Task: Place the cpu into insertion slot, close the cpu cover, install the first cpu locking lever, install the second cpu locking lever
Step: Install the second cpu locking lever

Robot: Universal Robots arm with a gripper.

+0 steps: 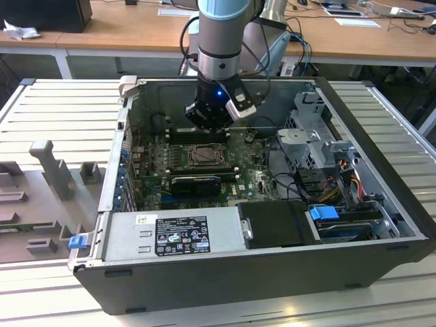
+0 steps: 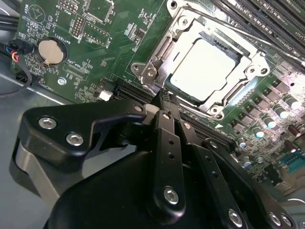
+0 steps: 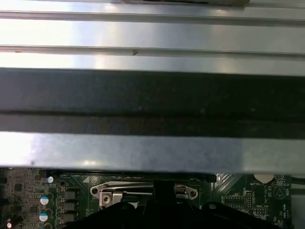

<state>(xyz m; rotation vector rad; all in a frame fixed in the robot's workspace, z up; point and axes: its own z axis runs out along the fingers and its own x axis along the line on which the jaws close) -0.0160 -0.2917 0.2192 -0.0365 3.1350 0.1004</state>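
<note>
The cpu [image 2: 202, 67], a pale square chip, lies flat in the insertion slot [image 2: 238, 93] on the green motherboard. The cpu cover [image 2: 183, 26], a silvery frame, lies down around it, and the chip shows through its cut-out. My gripper [image 2: 162, 100] is shut, with its black fingers [image 2: 167, 143] meeting at the tip. The tip sits at the socket's near rim, beside a metal lever end [image 2: 151, 72]. Nothing is pinched between the fingers. In the exterior view my gripper [image 1: 210, 126] hangs just behind the insertion slot [image 1: 204, 155]. The first wrist view has the cpu cover [image 3: 143, 191] and my gripper [image 3: 164, 195].
The open computer case [image 1: 381, 204] walls in the motherboard. Long black memory slots [image 2: 267, 24] run beside the socket. A black expansion card [image 1: 196, 182] lies in front of it. A power supply [image 1: 170, 235] and drive bays [image 1: 320, 150] stand nearby. A coin battery [image 2: 50, 51] sits on the board.
</note>
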